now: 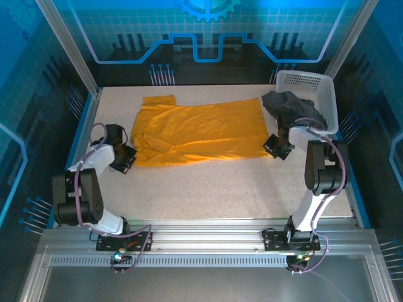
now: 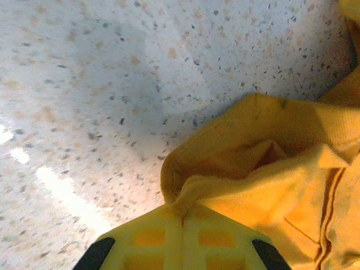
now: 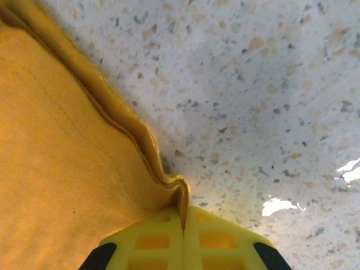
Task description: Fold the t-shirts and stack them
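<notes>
Pale speckled table point(image 1: 220, 189) under orange t-shirt point(image 1: 201, 129); blue walls point(image 1: 208, 31).

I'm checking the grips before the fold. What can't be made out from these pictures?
- Both wrist views: how deep the orange t-shirt sits in the left gripper and right gripper; the shut pads hide it.
- Top view: lower end of the grey t-shirt, behind the right arm.
</notes>
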Available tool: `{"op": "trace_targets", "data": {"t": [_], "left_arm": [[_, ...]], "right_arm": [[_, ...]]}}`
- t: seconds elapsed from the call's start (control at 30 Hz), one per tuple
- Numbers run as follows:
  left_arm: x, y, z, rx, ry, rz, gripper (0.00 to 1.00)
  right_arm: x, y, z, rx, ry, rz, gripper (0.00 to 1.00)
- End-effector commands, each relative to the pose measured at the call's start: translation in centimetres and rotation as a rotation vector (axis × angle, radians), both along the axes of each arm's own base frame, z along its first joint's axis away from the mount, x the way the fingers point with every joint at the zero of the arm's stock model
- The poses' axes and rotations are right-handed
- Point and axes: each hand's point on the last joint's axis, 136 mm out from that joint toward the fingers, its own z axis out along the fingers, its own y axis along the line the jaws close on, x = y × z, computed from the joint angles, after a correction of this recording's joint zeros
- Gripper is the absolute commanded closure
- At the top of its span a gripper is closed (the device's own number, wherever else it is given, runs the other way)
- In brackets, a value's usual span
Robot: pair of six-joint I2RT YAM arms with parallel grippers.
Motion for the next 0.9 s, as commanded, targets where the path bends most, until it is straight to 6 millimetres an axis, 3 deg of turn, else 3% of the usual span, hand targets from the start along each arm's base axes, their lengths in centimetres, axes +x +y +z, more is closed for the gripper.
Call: {"op": "trace_targets", "data": {"t": [0.0, 0.23, 0.4, 0.6, 0.87], "left_arm": [[-2.5, 1.0, 1.5, 0.056, 0.058, 0.005, 1.00], [-7.7, 2.7, 2.2, 0.172, 0.166, 0.079, 1.00], [-9.4, 3.3, 1.3, 0.218, 0.192, 0.080, 1.00], [-12.4, 2.4, -0.7, 0.183, 0.234, 0.090, 1.00], [-15.1, 0.2, -3.3, 0.075, 0.314, 0.095, 1.00]], "right_arm": [[-1.7, 0.0, 1.7, -0.079, 0.032, 0.021, 1.00], [-6.9, -0.3, 2.8, -0.135, 0.123, 0.030, 1.00], [-9.5, -1.9, 3.1, -0.160, 0.147, 0.017, 1.00], [-10.8, -2.2, 2.6, -0.147, 0.202, 0.040, 1.00], [-13.8, -2.7, 0.9, -0.166, 0.298, 0.014, 1.00]]}}
